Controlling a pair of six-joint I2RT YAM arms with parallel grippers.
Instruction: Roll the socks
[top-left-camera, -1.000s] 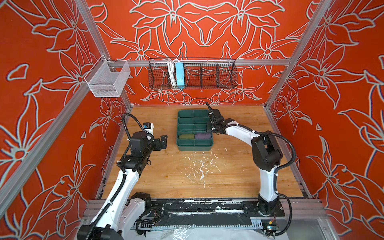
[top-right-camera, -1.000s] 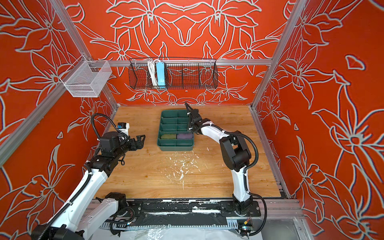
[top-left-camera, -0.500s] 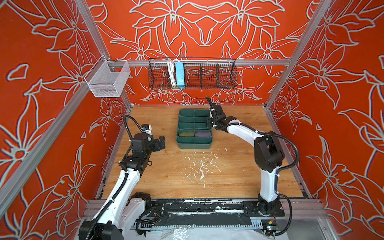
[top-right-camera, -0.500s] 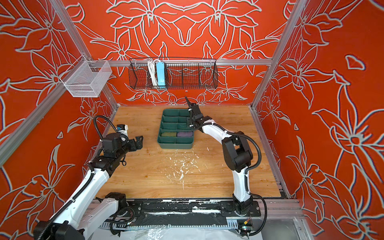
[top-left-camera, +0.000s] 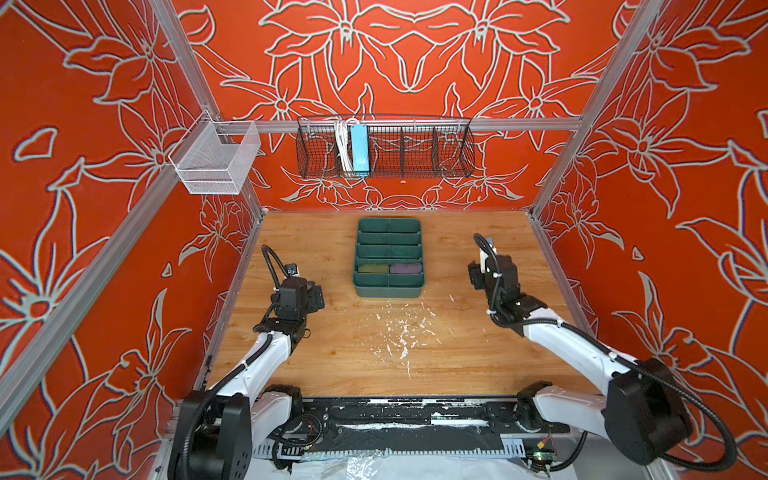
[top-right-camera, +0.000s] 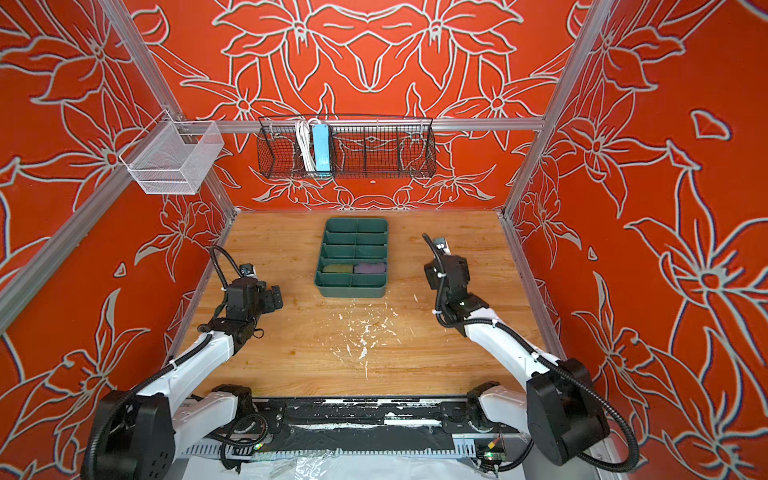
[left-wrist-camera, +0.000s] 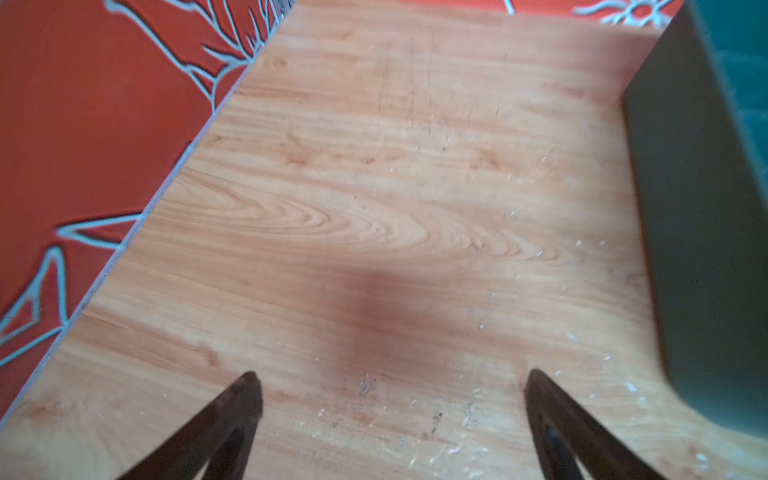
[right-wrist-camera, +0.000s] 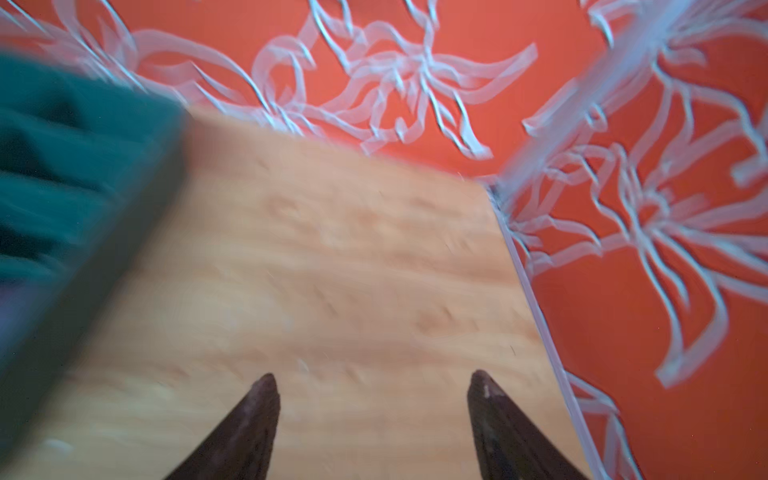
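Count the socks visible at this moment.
2. The olive sock lies in the green tray, second row from the near end, left compartment; the purple sock beside it, right compartment. None seen elsewhere.

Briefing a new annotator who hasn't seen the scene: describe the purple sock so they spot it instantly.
On the wooden table, find the dark green divided tray, centred toward the far edge. In its second row from the near end, the rolled purple sock fills the right-hand compartment. Its only neighbour, the olive green sock to its left, differs by colour.
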